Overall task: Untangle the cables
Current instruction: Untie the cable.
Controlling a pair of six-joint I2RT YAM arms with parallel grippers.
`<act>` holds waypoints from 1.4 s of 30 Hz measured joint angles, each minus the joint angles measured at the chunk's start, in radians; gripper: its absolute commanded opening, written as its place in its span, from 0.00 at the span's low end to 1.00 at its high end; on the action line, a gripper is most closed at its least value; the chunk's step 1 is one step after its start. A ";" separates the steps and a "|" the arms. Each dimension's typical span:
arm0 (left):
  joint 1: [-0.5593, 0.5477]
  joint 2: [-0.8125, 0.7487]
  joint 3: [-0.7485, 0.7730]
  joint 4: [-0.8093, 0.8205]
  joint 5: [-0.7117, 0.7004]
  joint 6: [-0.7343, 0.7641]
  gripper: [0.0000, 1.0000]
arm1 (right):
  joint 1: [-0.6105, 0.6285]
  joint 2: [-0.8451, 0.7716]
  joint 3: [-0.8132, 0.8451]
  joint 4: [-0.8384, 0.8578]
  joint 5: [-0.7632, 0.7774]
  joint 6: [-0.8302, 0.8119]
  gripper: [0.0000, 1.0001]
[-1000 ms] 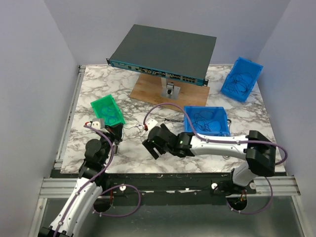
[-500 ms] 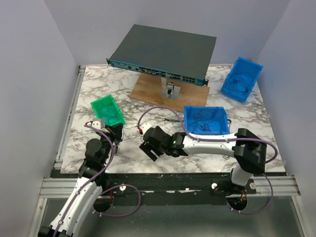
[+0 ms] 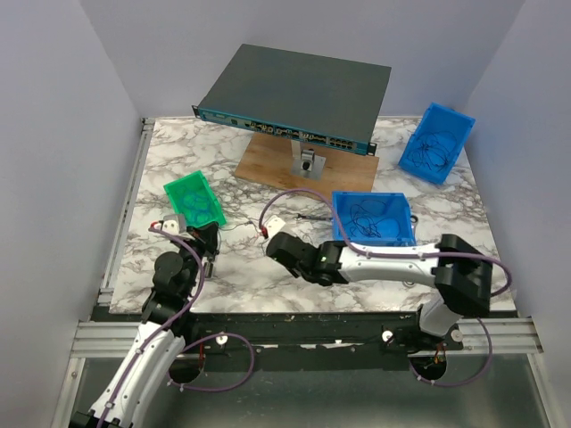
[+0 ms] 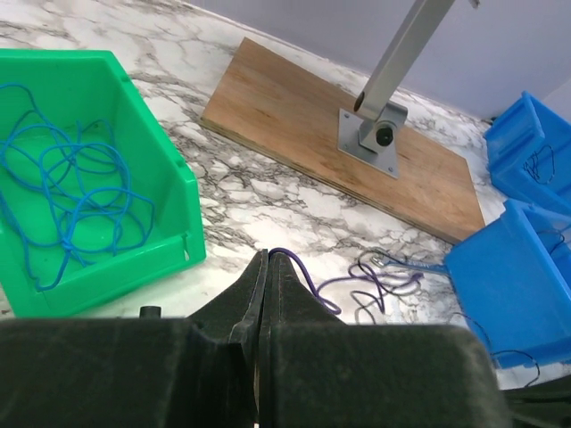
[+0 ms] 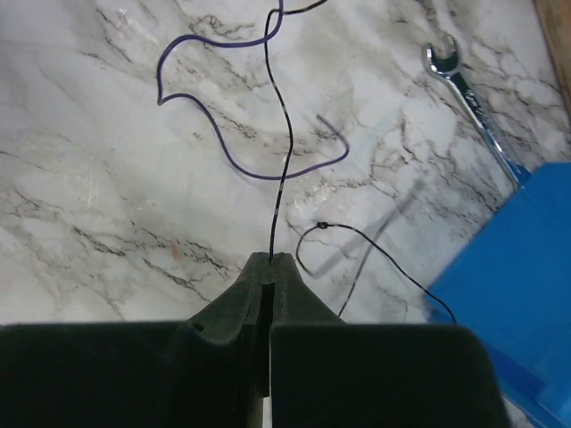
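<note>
Marble worktop (image 5: 80, 196) | left pincer (image 4: 265, 260) pressed together, pinching purple cable (image 4: 308, 287) at its tips | right pincer (image 5: 270, 264) nipping black cable (image 5: 282, 152), which runs straight ahead of it | tangle (image 4: 388, 281) ahead-right of left pincer | judged: pulling-apart begun, strands not yet separated

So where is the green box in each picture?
Top view: the green box sits left of the middle.
Left wrist view: it fills the left side.
Right wrist view: it is not there.
Shared landmark: the nearer blue box, lower right in both wrist views.
</note>
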 measured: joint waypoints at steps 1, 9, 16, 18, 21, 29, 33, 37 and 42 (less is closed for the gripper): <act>0.000 -0.006 0.000 -0.004 -0.013 -0.002 0.00 | 0.000 -0.030 -0.008 -0.007 0.010 0.010 0.01; 0.000 -0.043 0.000 -0.055 -0.105 -0.027 0.00 | -0.016 -0.370 -0.023 -0.192 0.080 0.175 0.01; 0.000 -0.067 0.000 -0.108 -0.204 -0.060 0.00 | -0.129 -0.634 -0.024 -0.412 0.111 0.332 0.01; 0.000 -0.078 0.000 -0.117 -0.225 -0.068 0.00 | -0.159 -0.690 -0.024 -0.459 0.126 0.364 0.01; 0.000 -0.087 0.000 -0.119 -0.246 -0.073 0.00 | -0.174 -0.744 -0.019 -0.510 0.156 0.402 0.01; 0.000 -0.130 0.004 -0.251 -0.420 -0.159 0.00 | -0.179 -0.796 0.067 -0.697 0.369 0.589 0.01; 0.000 -0.158 0.004 -0.289 -0.491 -0.203 0.00 | -0.179 -0.902 0.113 -0.727 0.445 0.611 0.01; 0.000 -0.134 0.008 -0.301 -0.521 -0.224 0.00 | -0.180 -0.903 0.175 -0.792 0.512 0.660 0.01; 0.000 -0.108 0.018 -0.320 -0.544 -0.238 0.00 | -0.180 -0.903 0.225 -0.867 0.595 0.698 0.01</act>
